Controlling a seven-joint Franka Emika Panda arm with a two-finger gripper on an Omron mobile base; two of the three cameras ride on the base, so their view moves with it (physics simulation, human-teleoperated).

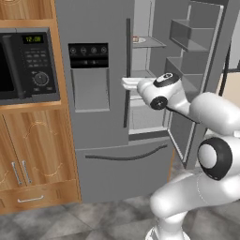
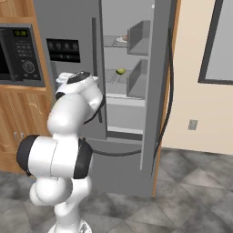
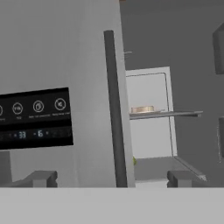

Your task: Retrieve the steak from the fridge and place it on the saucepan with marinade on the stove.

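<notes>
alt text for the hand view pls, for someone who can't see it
Close view of the fridge: its left door shut, with a dark vertical handle and black dispenser panel. To the right, the open compartment shows a shelf carrying a flat item. The gripper is open.

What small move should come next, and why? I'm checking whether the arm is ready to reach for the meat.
Probably shift the end effector sideways toward the open side, then forward. In the hand view the closed left door's handle stands straight ahead, while the plate holding the steak lies on the upper shelf past it. The fridge already has its right door open, and the fingers are spread.
</notes>
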